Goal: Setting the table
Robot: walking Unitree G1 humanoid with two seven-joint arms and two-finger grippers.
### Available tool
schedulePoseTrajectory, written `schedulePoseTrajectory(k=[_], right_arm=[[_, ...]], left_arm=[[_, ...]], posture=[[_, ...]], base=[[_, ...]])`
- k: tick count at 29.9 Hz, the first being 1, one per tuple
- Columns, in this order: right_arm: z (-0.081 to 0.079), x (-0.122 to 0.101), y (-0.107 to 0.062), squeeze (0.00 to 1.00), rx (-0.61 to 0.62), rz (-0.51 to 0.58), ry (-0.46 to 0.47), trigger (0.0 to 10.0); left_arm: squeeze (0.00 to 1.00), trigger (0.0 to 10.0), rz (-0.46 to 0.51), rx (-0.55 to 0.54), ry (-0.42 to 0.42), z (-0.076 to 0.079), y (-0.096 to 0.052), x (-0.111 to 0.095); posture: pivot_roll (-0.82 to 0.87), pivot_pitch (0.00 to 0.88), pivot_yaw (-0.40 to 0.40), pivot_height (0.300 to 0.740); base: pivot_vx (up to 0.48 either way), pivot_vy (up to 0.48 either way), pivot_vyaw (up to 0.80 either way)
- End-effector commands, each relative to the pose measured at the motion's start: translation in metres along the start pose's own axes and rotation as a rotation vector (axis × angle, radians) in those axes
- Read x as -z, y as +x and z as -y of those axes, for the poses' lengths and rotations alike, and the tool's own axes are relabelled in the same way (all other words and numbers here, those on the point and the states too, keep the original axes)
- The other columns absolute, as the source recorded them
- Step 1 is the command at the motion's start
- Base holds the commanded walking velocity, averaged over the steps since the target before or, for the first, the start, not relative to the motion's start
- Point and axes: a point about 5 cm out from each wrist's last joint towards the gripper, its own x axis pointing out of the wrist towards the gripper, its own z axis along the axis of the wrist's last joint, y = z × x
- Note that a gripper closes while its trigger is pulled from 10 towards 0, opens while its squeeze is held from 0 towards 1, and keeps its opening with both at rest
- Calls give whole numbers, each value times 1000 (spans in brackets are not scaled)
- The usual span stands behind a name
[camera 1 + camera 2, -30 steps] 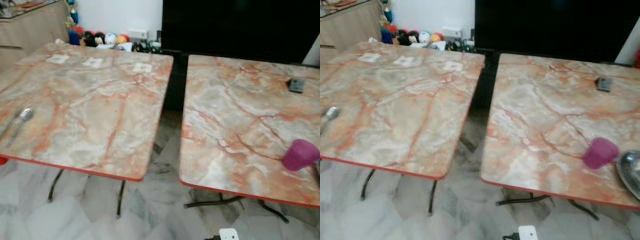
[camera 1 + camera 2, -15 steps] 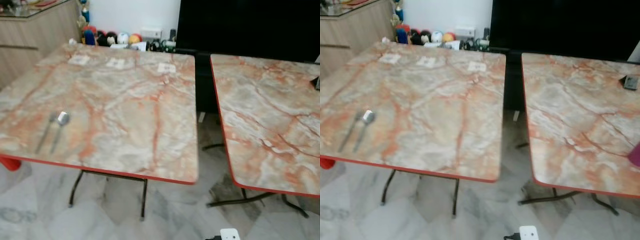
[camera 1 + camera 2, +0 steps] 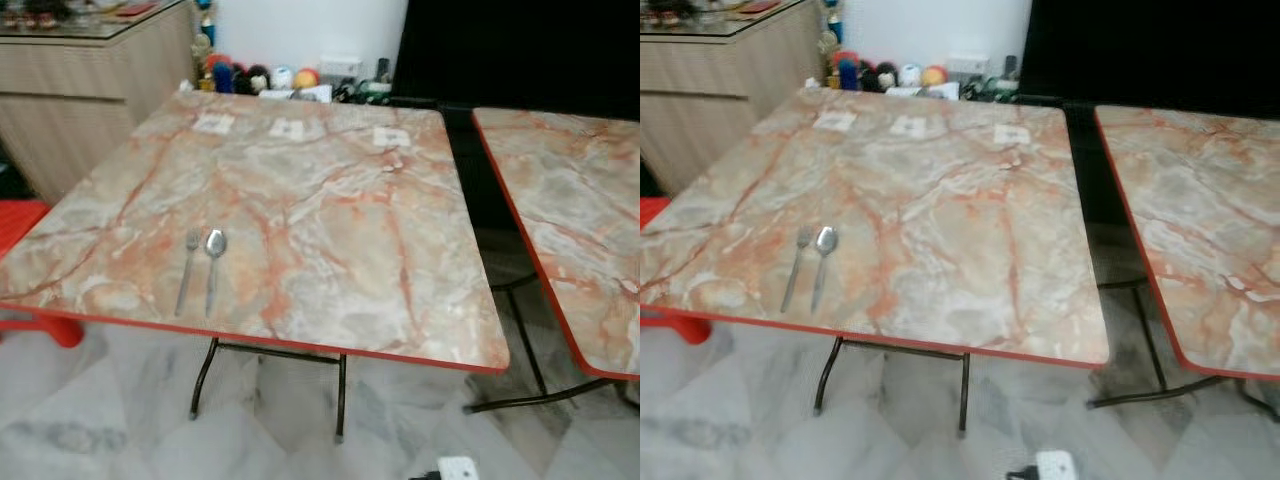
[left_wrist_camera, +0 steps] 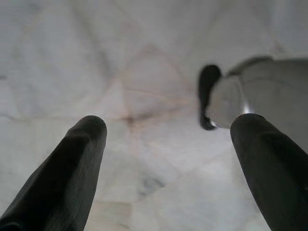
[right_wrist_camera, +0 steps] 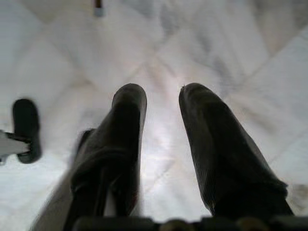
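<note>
Fork (image 3: 187,270), spoon (image 3: 212,268) nearer centre now

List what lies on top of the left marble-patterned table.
On the left marble-patterned table: a metal fork beside a metal spoon near the front edge, three white paper squares along the far edge.

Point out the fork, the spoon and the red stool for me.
fork (image 3: 187,270), left eye view, middle of its handle
spoon (image 3: 215,243), left eye view, its bowl
red stool (image 3: 18,222), left eye view, its seat

Table (image 3: 320,200) top looks like glossy marble-pattern laminate, spoon (image 3: 213,262) and fork (image 3: 187,266) shiny metal, cabinet (image 3: 100,100) matt wood.
</note>
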Motion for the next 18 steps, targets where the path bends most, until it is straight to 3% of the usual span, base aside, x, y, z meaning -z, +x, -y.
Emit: schedulePoseTrajectory(k=[1, 18], right_arm=[[8, 7, -1, 0, 23, -18, 1, 10000], [8, 7, -1, 0, 13, -17, -12, 10000]], left_arm=[[0, 10000, -23, 13, -4, 4, -1, 6], [0, 10000, -26, 8, 5, -1, -2, 9]], posture=[[4, 77, -8, 740], [7, 72, -7, 740]], base=[[0, 480, 0], [0, 480, 0]])
